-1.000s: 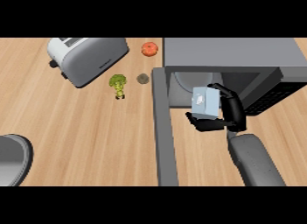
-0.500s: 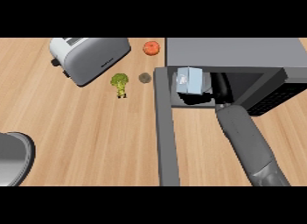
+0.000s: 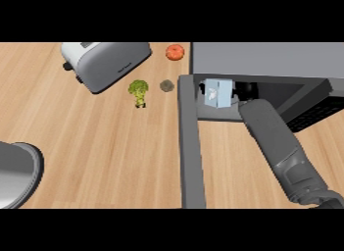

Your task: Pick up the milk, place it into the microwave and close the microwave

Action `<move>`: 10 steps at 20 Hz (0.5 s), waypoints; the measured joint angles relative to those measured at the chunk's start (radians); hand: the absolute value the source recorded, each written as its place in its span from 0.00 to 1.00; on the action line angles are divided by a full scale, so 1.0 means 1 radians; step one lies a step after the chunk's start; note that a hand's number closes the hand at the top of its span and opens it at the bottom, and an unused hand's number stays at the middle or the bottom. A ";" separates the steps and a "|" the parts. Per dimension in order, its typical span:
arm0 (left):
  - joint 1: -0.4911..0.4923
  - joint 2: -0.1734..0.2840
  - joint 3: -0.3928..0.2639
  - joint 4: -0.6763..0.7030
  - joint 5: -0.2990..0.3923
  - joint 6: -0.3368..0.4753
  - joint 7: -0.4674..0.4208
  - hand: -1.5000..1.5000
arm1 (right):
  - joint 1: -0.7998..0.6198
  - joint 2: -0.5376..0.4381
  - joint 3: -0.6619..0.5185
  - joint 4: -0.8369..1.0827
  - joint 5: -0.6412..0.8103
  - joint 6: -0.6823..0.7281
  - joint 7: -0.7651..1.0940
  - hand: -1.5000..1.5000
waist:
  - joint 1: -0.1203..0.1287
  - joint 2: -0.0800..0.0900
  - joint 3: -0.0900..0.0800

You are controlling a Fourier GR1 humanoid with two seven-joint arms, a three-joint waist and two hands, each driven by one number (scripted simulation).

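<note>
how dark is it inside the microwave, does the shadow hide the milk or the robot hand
Head view: the microwave cavity is dark at the back, yet the pale blue milk stands out clearly near its left side. The right robot hand is black and blends into that shadow, so its fingers cannot be read. The wooden counter is evenly lit, with only soft shadows under the toaster and broccoli.
</note>
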 measured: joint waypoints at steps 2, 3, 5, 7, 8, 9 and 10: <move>-0.011 0.006 -0.006 0.003 0.001 0.002 0.003 0.00 | -0.023 -0.009 -0.018 0.044 -0.001 -0.021 -0.033 1.00 | 0.008 0.002 0.000; -0.013 0.007 -0.010 0.003 0.003 -0.003 0.003 0.00 | -0.032 -0.016 -0.024 0.062 0.001 -0.038 -0.043 1.00 | 0.016 0.004 0.000; -0.021 0.007 -0.018 0.009 -0.003 -0.010 -0.002 0.00 | -0.048 -0.026 -0.034 0.093 0.009 -0.081 -0.059 1.00 | 0.024 0.008 0.001; -0.030 0.006 -0.023 0.012 -0.014 -0.006 -0.001 0.00 | -0.062 -0.034 -0.035 0.118 0.023 -0.138 -0.074 1.00 | 0.030 0.012 0.002; -0.031 0.000 -0.027 0.010 -0.023 -0.008 -0.005 0.00 | -0.067 -0.042 -0.033 0.131 0.032 -0.157 -0.085 1.00 | 0.035 0.014 0.002; -0.031 -0.001 -0.031 0.008 -0.024 -0.009 -0.004 0.00 | -0.073 -0.053 -0.030 0.144 0.043 -0.180 -0.093 1.00 | 0.041 0.018 0.002; -0.036 0.003 -0.031 0.009 -0.024 -0.005 -0.001 0.00 | -0.080 -0.061 -0.027 0.159 0.054 -0.199 -0.098 1.00 | 0.043 0.020 0.001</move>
